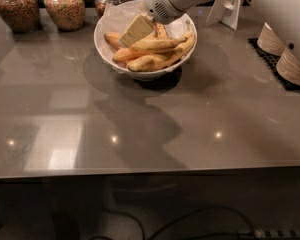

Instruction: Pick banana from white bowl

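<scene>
The white bowl [106, 44] stands at the back middle of the grey table, lined with white paper and holding several bananas. A plump, clean yellow banana [157, 44] lies across the middle of the pile. A longer, brown-flecked curved banana [162, 59] lies in front of it, and orange-tinged ones [121, 54] lie at the left. My gripper [135, 30] reaches down from the upper right into the back left of the bowl. Its pale tip sits just above the left end of the yellow banana. It holds nothing that I can see.
Three glass jars [64, 6] of grains stand at the back left. Stacked off-white bowls [290, 64] sit on a black mat [270, 59] at the right, under my arm. A white stand [225, 9] is behind the bowl. The table's front edge [150, 171] is near.
</scene>
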`<state>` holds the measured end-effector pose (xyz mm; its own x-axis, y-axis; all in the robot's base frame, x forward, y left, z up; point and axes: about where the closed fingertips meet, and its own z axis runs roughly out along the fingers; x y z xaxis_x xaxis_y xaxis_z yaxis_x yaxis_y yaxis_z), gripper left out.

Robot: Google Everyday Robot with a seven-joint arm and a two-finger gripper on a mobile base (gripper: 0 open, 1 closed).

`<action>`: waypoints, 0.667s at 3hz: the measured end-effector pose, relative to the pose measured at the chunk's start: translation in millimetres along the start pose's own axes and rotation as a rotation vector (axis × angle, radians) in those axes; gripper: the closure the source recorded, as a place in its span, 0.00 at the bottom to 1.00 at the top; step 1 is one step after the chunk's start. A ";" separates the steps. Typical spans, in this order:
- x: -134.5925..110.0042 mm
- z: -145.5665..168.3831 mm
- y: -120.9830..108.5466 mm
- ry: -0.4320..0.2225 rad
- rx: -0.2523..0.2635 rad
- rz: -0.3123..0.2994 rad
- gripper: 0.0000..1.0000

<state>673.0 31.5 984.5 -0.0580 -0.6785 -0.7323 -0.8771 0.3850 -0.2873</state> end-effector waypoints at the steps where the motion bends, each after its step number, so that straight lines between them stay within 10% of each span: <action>1: 2.9 9.8 -0.8 0.026 0.004 0.012 0.39; 2: 10.2 16.0 -2.2 0.091 0.023 0.011 0.38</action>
<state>682.0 33.8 967.8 -0.1119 -0.7278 -0.6766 -0.8649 0.4066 -0.2944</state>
